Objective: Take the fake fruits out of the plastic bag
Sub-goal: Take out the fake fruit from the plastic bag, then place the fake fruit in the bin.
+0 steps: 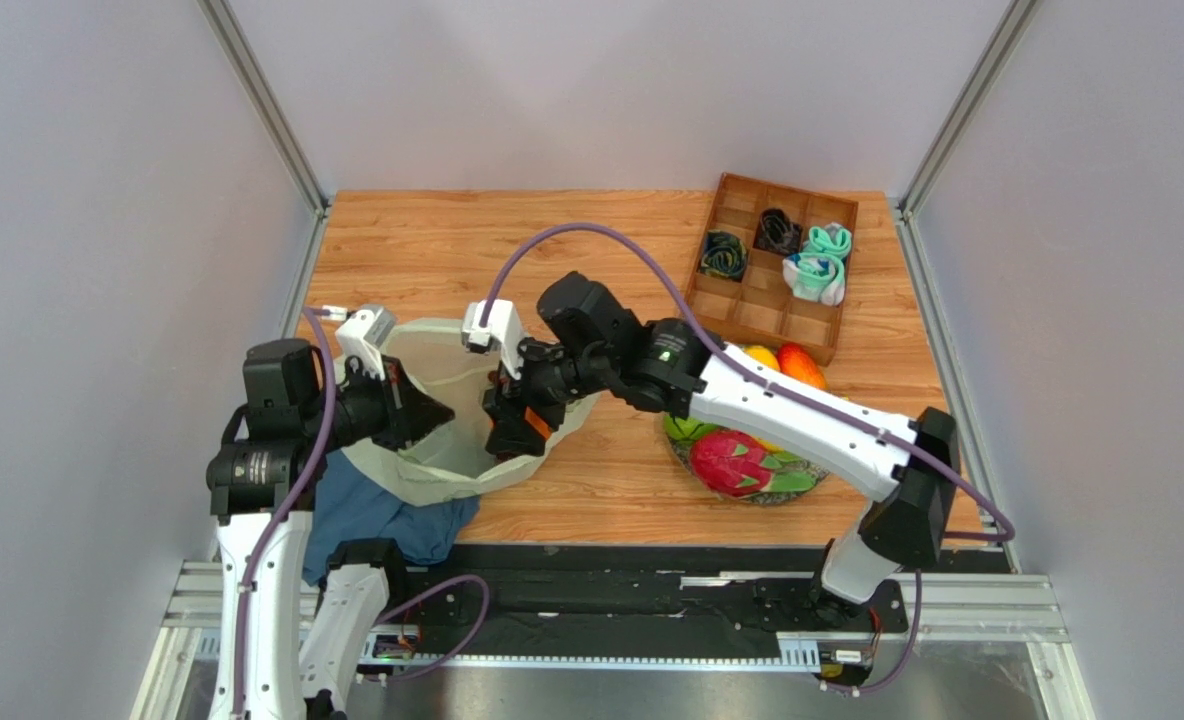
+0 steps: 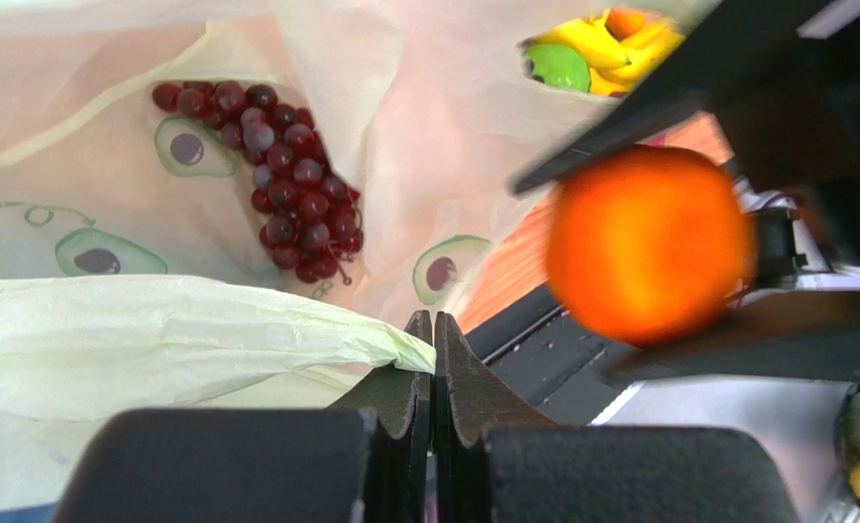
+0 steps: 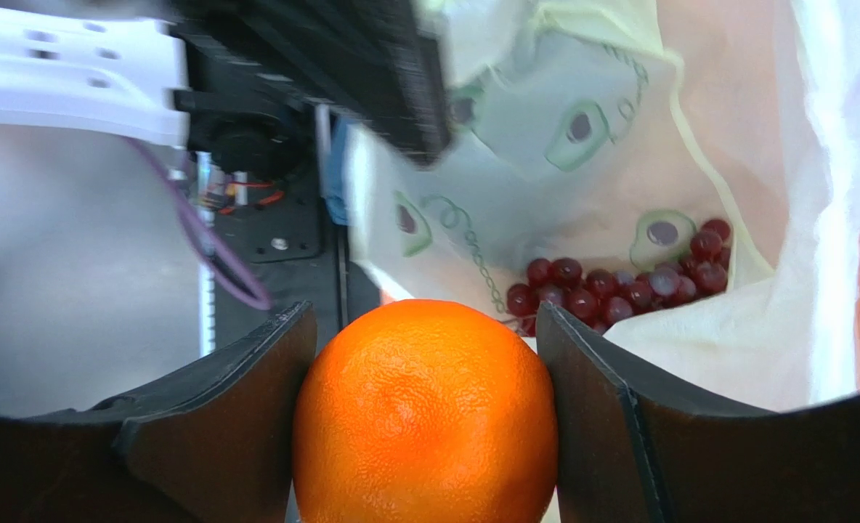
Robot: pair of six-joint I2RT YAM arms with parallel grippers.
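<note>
As we list outward from the arm bases, item one is the crumpled blue cloth (image 1: 365,518), lying at the near edge of the wooden tabletop (image 1: 433,248) and partly under the bag.

Item two: the left gripper (image 2: 434,327), jaws clenched on a fold of the thin, translucent pale yellow-green plastic bag (image 2: 162,327), pinching its rim so the mouth stands open. The film is limp, crinkly and light. We judge it will drag along with anything lifted unless pinned like this, and is best held at rim or handle.

Item three: the right gripper (image 3: 423,360), jaws grasping a glossy round orange (image 3: 426,414) across its widest part, at the bag's mouth. The fruit looks rigid, light and slick. We judge the widest girth the safe hold, since an off-centre grip could squirt it out.

Item four: a dark purple bunch of plastic grapes (image 2: 293,180), low inside the bag and the only fruit we can see in it. Being knobbly and loosely jointed, it should be taken across the cluster's middle, clear of the film.

Item five, beyond on the right: a pink dragon fruit (image 1: 730,461), a green apple (image 2: 560,68), yellow bananas (image 2: 598,49) and a second orange (image 1: 801,365), heaped together outside the bag.

Item six, farthest: a compartmented wooden tray (image 1: 771,263) holding rolled socks (image 1: 816,270).
</note>
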